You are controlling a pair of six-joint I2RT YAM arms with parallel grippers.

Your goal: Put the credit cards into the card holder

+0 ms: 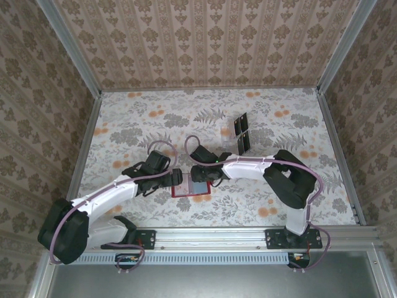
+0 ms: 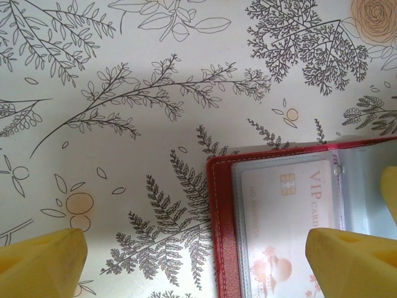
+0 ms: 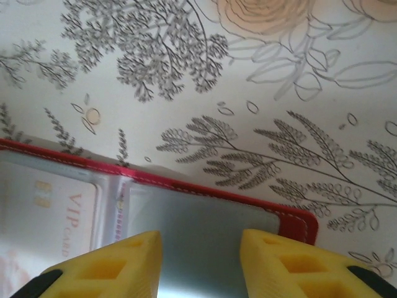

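The red card holder [image 1: 186,194] lies open and flat on the floral table between both arms. In the left wrist view its red edge [image 2: 222,236] frames a clear sleeve holding a pale VIP card [image 2: 291,211]. My left gripper [image 1: 175,180] [image 2: 198,270] is wide open at the holder's left edge, one yellow finger [image 2: 350,261] over the sleeve. My right gripper [image 1: 205,180] [image 3: 201,267] is open just above the grey-blue right pocket [image 3: 198,230], nothing between its fingers [image 3: 105,270]. Dark credit cards [image 1: 242,133] stand further back.
A clear plastic rack [image 1: 226,133] sits beside the dark cards at the back centre. Aluminium frame rails [image 1: 84,139] and patterned walls close in the table on three sides. Bare floral tabletop [image 1: 136,124] lies to the left and behind the holder.
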